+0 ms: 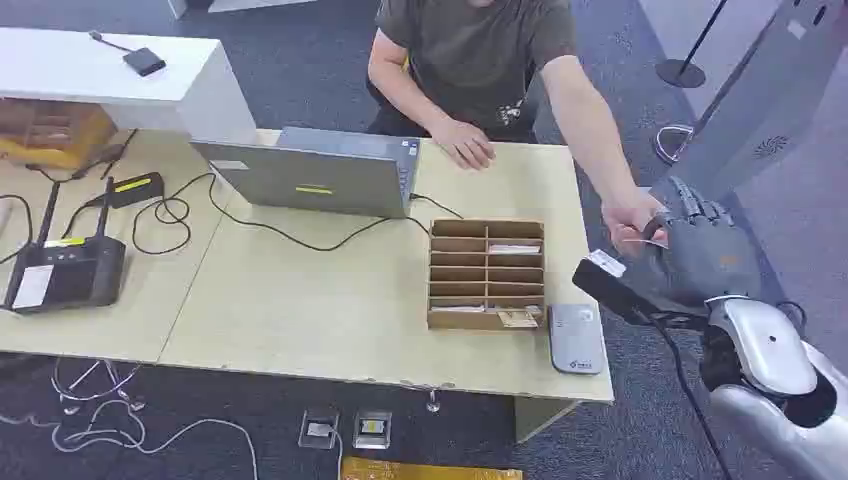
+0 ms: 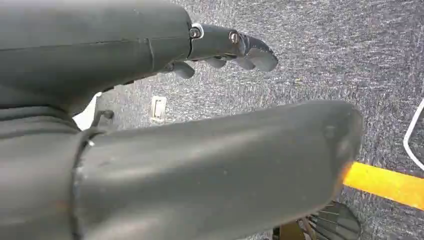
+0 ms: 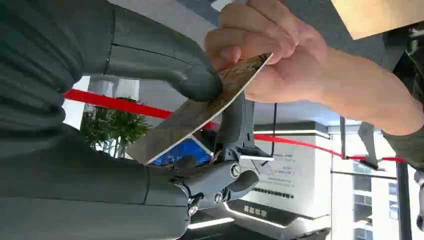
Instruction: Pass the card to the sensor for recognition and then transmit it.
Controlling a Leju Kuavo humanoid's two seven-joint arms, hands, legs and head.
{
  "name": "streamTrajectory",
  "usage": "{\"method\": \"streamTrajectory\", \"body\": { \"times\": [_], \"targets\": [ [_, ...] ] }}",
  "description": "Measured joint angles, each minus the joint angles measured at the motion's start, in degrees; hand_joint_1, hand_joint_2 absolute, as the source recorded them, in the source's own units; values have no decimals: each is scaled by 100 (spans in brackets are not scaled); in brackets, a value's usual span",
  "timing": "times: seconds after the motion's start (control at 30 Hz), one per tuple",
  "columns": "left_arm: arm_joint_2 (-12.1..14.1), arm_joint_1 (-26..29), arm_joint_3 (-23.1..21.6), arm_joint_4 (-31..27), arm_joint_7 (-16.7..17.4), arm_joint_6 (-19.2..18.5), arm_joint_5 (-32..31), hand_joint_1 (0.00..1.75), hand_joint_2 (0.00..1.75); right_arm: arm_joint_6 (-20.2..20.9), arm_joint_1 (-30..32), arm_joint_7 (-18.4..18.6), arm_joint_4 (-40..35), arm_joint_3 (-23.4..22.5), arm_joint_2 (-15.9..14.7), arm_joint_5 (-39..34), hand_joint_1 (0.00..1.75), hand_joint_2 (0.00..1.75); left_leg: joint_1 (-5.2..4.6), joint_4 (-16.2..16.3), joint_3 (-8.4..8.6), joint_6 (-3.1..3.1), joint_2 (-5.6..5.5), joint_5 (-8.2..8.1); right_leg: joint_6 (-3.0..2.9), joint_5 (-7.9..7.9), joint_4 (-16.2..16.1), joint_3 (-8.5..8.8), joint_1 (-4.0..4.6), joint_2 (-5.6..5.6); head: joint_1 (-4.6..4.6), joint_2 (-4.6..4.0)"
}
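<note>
Right hand (image 3: 165, 125), raised past the table's (image 1: 330, 310) right end beyond the card reader (image 1: 576, 338), pinches the card (image 3: 200, 112); the right wrist view reveals the person's hand (image 3: 280, 55) gripping its far end, long axis running hand to hand. Left hand (image 2: 220, 47) hangs empty, fingers loosely apart.

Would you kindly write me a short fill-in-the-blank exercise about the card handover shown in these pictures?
1. The card is pinched by the robot's ____ hand.
2. The card's other end is gripped by a ____'s hand.
3. The grey card reader lies on the table beside the wooden ____.
4. The left hand hangs over the ____.

Missing words: right; person; organizer; floor
</note>
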Motion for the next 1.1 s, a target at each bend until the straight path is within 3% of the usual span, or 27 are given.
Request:
{"method": "streamTrajectory", "body": {
  "times": [1.1],
  "targets": [
    [0,-1,-90,0,0,31,48,0,0,-9,38,0,157,22,-2,2,175,175,0,0,1,0,0,0,0,0,0,0,0,1,0,0]
  ]
}}
